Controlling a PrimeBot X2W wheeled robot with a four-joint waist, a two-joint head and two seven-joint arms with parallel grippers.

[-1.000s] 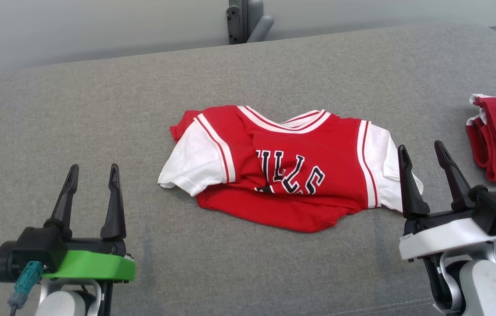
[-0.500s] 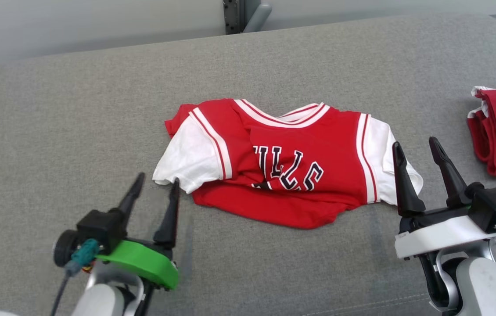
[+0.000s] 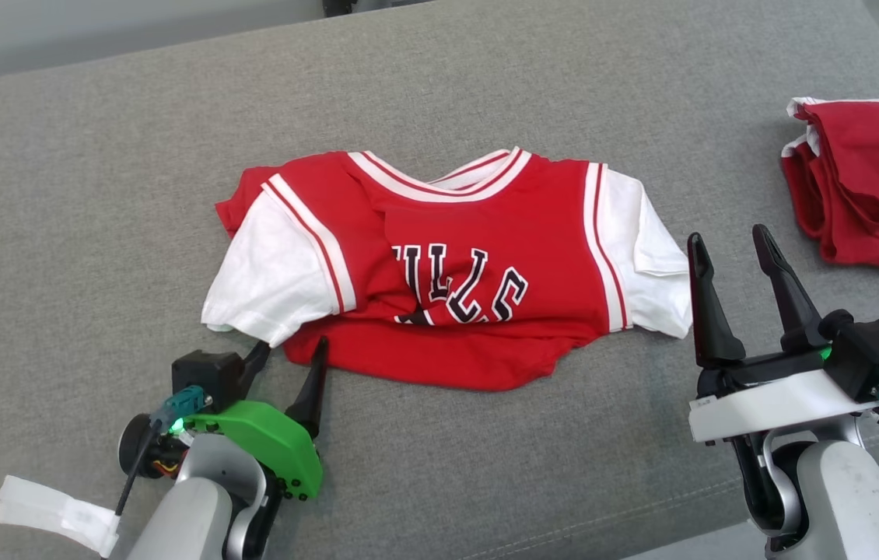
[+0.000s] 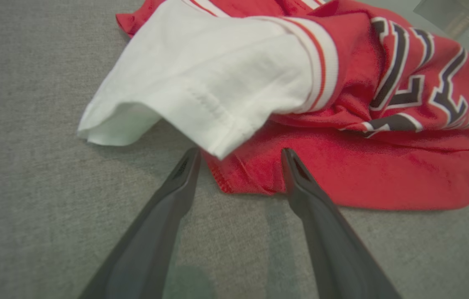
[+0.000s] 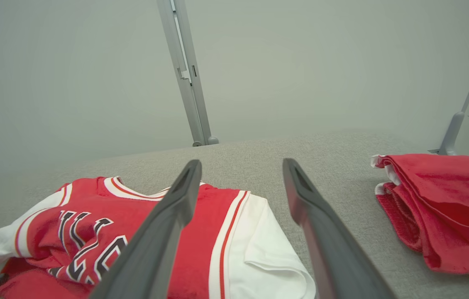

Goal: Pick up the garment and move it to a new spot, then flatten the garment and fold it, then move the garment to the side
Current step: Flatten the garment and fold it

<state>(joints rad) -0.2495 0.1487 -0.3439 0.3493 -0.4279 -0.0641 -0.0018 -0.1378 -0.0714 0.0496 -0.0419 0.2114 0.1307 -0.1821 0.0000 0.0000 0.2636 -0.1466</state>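
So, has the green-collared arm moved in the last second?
Yes. The left gripper has advanced toward the jersey: it was well short of the white sleeve, and now, open, it reaches the red hem beneath it.

We count two garments: one red jersey with white sleeves and one crumpled red garment. We count two grippers, the left gripper and the right gripper, each with two dark fingers, and one grey padded surface.

Bare grey padding around the jersey, red bundle well to its right.
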